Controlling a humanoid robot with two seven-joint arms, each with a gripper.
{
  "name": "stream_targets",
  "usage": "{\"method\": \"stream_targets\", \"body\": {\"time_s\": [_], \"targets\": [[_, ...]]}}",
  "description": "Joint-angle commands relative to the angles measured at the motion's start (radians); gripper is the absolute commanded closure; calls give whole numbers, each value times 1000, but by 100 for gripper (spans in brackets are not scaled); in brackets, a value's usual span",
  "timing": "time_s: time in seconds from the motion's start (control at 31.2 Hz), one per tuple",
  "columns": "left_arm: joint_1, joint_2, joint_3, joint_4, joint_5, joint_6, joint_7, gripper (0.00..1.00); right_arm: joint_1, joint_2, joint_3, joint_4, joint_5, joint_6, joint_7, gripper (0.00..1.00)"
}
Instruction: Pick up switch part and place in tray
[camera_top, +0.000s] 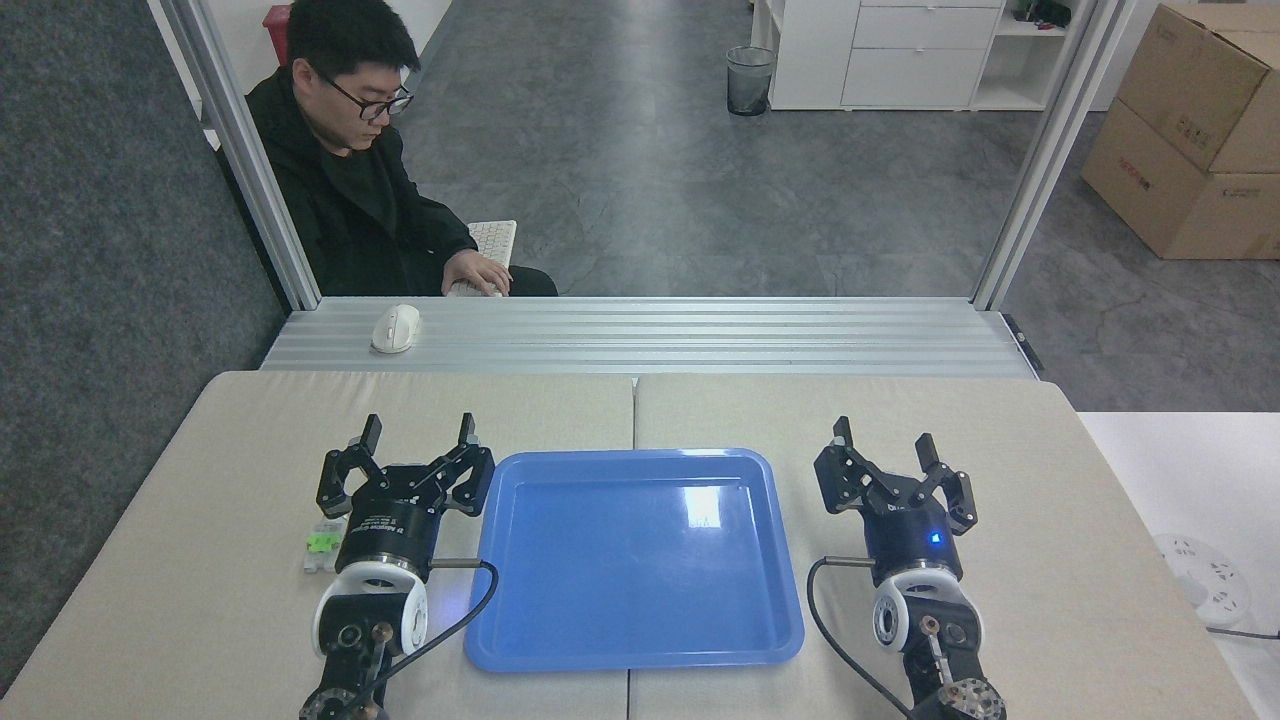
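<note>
The switch part (321, 545) lies on the desk (200, 600), just to the left of my left arm's wrist. I can only see some of it, because the arm covers its right side. I see white bits and a bright green bit in the middle. It looks like its long way runs toward me and away from me, but I can't be sure with so much hidden.

My left tool (417, 438) is much nearer to the part than my right tool (883, 442). But the left tool sits past the part, farther from me. The part is back beside the wrist, closer to me and a bit to the left. So I think I have to pull the left arm back and move it left before I can come down on the part.

The left tool is wide open and holds nothing. Its fingers point away from me and I don't see them touching anything. The right tool is wide open too, and it is empty.

The tray (640, 650) is between my two arms. It has nothing in it. Its left edge is just beside my left tool, so the trip from the part to the tray will be short.
</note>
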Motion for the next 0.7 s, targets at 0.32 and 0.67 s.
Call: {"method": "stream_targets", "body": {"time_s": [0.32,0.67], "targets": [[3,0,0,1,3,-2,2,1,0,1,0,0,0,0,0,0],[1,0,0,1,3,-2,4,1,0,1,0,0,0,0,0,0]]}}
